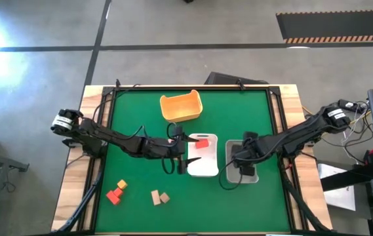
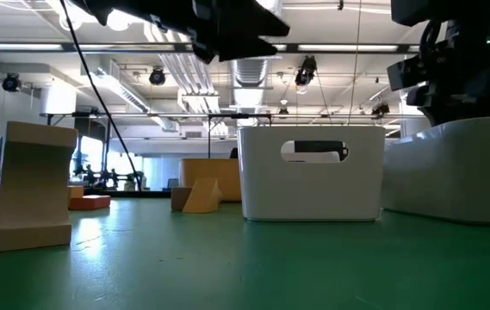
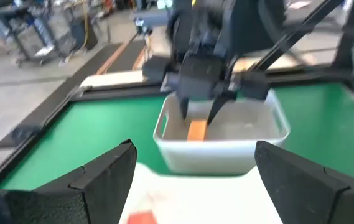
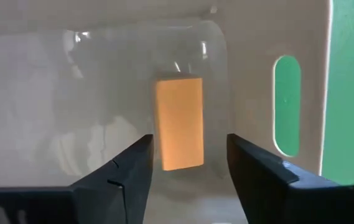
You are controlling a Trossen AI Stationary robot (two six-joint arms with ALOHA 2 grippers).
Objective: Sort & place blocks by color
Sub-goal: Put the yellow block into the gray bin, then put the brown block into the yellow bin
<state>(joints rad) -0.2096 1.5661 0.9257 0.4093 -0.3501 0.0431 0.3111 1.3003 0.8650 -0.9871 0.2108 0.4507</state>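
An orange bar (image 4: 178, 123) lies flat on the floor of the clear tray (image 1: 252, 176). My right gripper (image 4: 189, 169) hangs open just above it, one finger on either side, apart from it; the left wrist view shows the same orange bar (image 3: 196, 129) below those fingertips. My left gripper (image 3: 195, 180) is open at the left edge of the white tray (image 1: 207, 167), which holds a red block (image 1: 201, 143). Loose near the table's near-left corner lie an orange block (image 1: 121, 185), a red block (image 1: 114, 195) and two tan blocks (image 1: 159, 196).
A yellow-orange tub (image 1: 181, 106) stands on the green mat beyond the white tray. The white and clear trays sit side by side mid-table. Raised black rails (image 1: 107, 118) frame the mat. In the low view a tan block (image 2: 34, 185) stands close to the camera.
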